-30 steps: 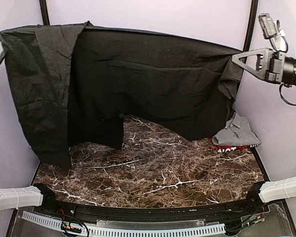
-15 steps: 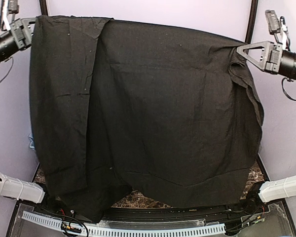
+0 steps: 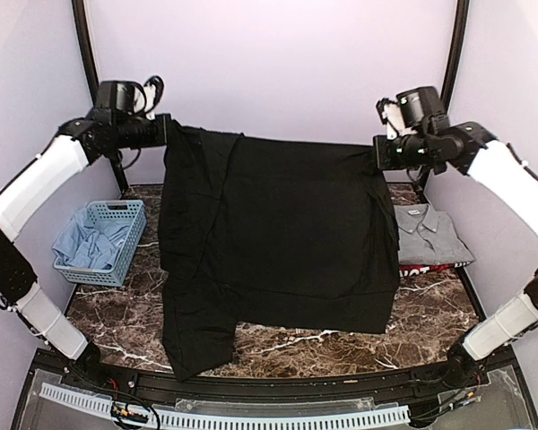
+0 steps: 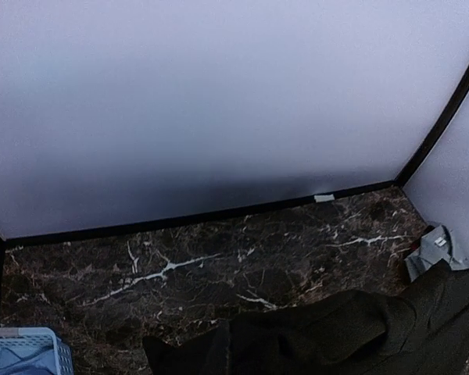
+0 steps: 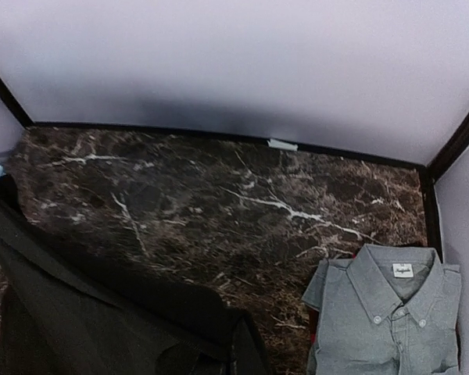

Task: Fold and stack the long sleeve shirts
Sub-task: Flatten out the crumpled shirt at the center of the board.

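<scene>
A large black long sleeve shirt (image 3: 278, 233) hangs spread like a curtain over the middle of the table. My left gripper (image 3: 166, 133) is shut on its upper left corner and my right gripper (image 3: 379, 152) on its upper right corner. One sleeve (image 3: 193, 340) dangles lowest at the front left. In the wrist views bunched black cloth (image 4: 336, 336) (image 5: 102, 320) shows at the bottom edge, and my fingers are hidden. A folded grey shirt (image 3: 428, 233) (image 5: 391, 320) lies at the right on a red-edged shirt (image 3: 421, 267).
A light-blue lattice basket (image 3: 125, 210) holding pale blue cloth (image 3: 85, 244) stands at the left of the dark marble table (image 3: 341, 345). Black frame posts (image 3: 82, 54) rise at the back corners. The black shirt hides the table's middle from above.
Both arms have carried the black shirt away from the camera toward the back and lower. The shirt, which covered nearly the whole view, now hangs over mid-table; basket and grey shirt show again.
</scene>
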Robot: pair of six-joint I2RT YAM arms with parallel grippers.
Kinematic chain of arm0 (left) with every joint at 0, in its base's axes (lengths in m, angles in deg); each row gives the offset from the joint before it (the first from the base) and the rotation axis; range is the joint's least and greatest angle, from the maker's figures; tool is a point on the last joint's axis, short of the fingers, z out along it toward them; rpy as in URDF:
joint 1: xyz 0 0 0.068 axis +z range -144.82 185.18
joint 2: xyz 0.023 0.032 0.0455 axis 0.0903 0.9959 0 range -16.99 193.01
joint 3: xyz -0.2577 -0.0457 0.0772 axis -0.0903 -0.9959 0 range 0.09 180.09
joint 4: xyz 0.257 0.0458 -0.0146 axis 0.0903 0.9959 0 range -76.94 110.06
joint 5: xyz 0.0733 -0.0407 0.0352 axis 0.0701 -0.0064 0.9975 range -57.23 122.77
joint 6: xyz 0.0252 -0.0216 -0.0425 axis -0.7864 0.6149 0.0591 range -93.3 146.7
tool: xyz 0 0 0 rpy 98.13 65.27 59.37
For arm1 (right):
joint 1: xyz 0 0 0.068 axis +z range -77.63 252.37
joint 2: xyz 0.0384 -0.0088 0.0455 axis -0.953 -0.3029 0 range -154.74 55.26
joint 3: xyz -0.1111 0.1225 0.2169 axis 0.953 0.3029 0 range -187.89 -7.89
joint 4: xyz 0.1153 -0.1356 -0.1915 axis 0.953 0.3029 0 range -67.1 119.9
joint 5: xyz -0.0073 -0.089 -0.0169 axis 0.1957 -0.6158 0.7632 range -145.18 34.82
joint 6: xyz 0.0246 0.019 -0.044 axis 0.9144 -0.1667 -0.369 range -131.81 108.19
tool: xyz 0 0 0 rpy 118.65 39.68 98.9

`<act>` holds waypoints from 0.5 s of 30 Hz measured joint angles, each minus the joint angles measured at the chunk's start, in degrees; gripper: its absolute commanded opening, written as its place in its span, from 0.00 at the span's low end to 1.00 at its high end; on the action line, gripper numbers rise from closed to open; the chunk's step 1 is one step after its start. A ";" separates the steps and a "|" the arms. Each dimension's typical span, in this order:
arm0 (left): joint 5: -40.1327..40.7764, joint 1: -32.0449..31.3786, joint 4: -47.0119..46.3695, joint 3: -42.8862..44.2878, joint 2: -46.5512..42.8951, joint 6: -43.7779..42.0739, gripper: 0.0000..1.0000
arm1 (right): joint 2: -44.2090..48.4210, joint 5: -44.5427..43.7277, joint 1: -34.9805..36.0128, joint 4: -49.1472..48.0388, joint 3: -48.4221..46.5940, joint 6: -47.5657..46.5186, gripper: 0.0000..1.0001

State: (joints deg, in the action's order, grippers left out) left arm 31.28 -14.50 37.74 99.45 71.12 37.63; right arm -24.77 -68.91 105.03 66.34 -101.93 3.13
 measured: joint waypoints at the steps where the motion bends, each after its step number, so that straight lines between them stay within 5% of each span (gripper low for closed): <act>1: 0.39 0.24 -1.60 -3.32 1.03 0.00 0.00 | -2.21 0.26 -1.70 -1.36 2.01 -0.44 0.00; 7: 1.33 1.14 -9.94 -18.53 8.98 0.26 0.00 | -18.64 2.43 -6.91 -9.62 9.29 -4.26 0.00; 15: 5.55 2.51 -15.43 -20.76 14.56 0.17 0.00 | -36.15 1.07 -7.19 -12.13 -0.17 -10.99 0.00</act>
State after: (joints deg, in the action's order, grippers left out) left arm 36.83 -11.99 22.31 78.68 85.68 37.81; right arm -60.92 -67.84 97.84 54.21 -102.11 -7.86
